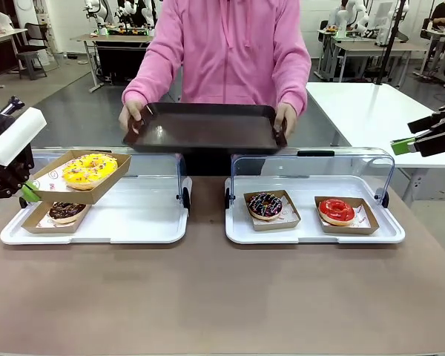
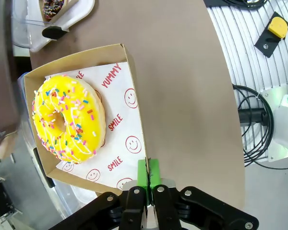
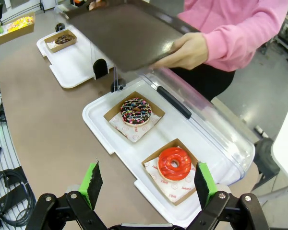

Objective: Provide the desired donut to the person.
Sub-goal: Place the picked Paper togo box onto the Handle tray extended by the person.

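My left gripper (image 1: 28, 194) is shut on the rim of a cardboard box (image 1: 98, 190) that holds a yellow sprinkled donut (image 1: 89, 169), lifted above the left white tray (image 1: 119, 226). In the left wrist view its green pads (image 2: 148, 175) pinch the box's edge (image 2: 134, 120) next to the yellow donut (image 2: 69, 117). The person (image 1: 230, 44) in pink holds a dark tray (image 1: 204, 127) out over the far table edge. My right gripper (image 1: 402, 145) hangs open at the right, above the right tray (image 3: 105, 136).
A chocolate donut (image 1: 66, 211) in its box lies on the left tray. On the right tray (image 1: 311, 230) sit a dark sprinkled donut (image 1: 265, 205) and a red glazed donut (image 1: 337, 211), each boxed. Clear lids (image 1: 311, 167) stand open behind both trays.
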